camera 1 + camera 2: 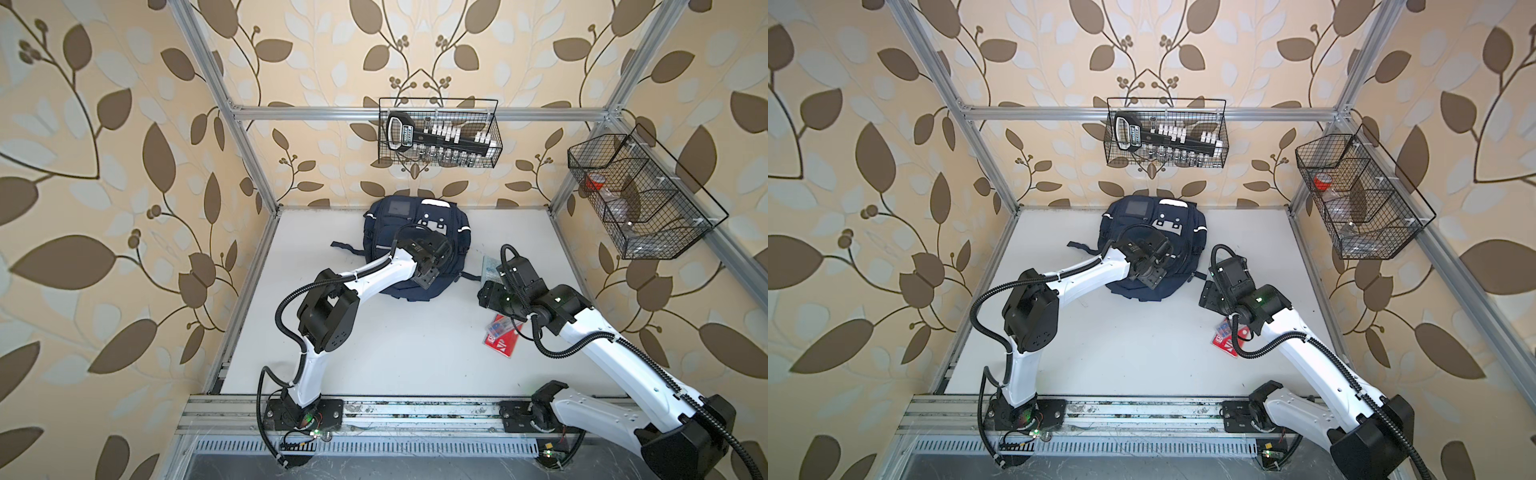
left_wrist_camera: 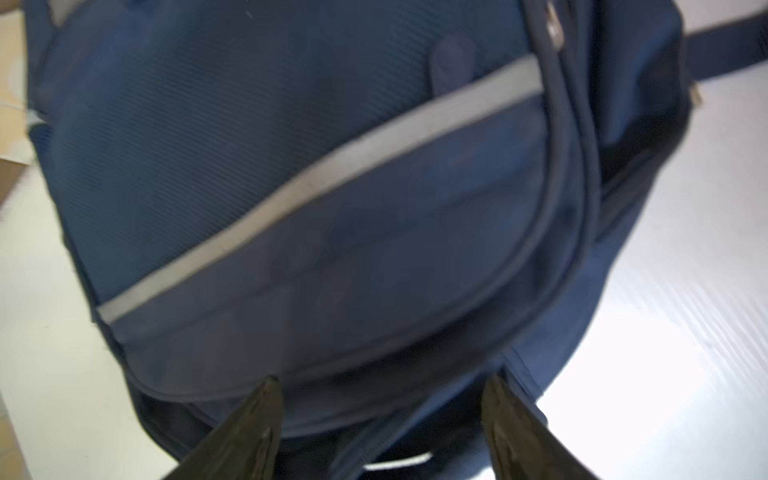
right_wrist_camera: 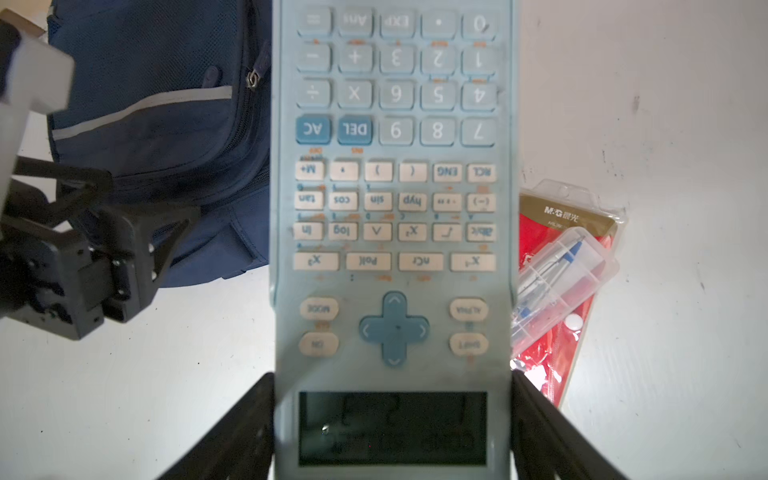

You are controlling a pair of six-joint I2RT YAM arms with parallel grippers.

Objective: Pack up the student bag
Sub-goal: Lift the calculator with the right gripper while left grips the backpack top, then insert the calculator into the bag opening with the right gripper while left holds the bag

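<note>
Student bag (image 1: 380,239) at far worktop (image 1: 395,345) edge.
Left gripper (image 2: 380,382) is spread over it; calculator (image 3: 392,208) is clamped by right gripper (image 3: 392,376).

Navy student bag (image 1: 382,237) — lies flat, seemingly, rear-ctr.

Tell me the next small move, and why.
Probably close the left pincer on a fabric edge of the student bag and lift: its jaws stand apart over it, no opening shows, and the right pincer holds the calculator.
</note>
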